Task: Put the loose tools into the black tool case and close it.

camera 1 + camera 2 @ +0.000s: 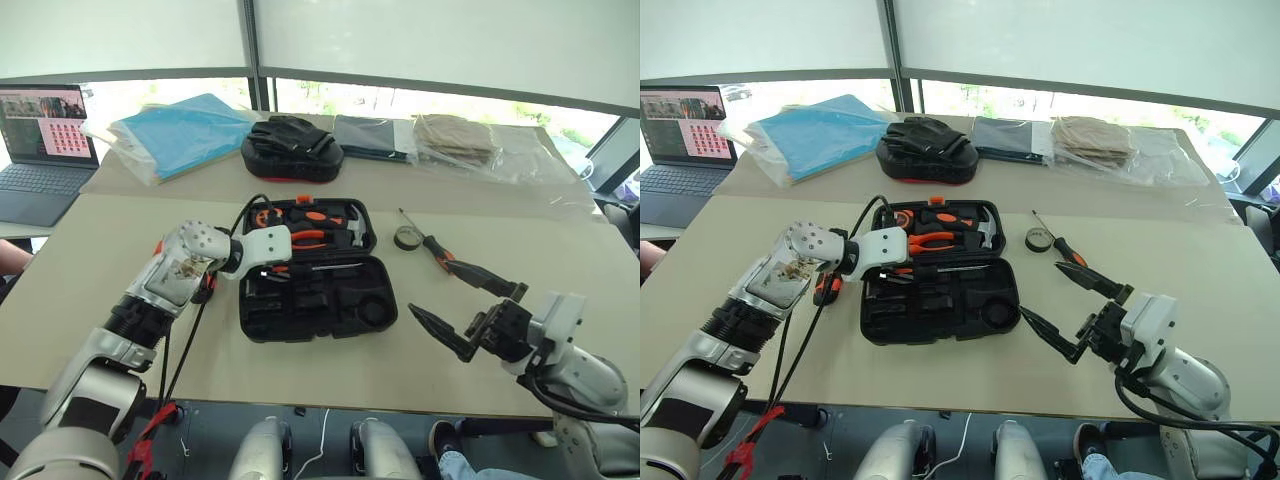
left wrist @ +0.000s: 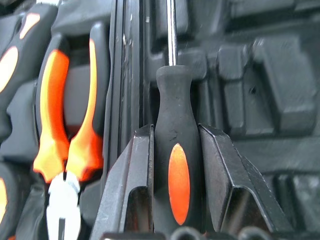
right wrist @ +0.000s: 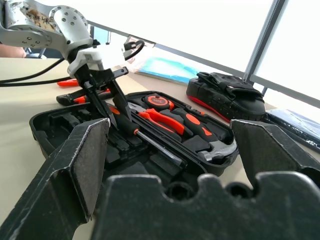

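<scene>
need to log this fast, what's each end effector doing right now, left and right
Left end effector: closed on a black-and-orange screwdriver, over the open black tool case.
Right end effector: open, holding nothing.

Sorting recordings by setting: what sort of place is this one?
Probably an office or lab room, not a workshop. A beige table stands by large windows with blinds, an open laptop sits on a side desk, and the black tool case lies open like a staged test setup.
</scene>
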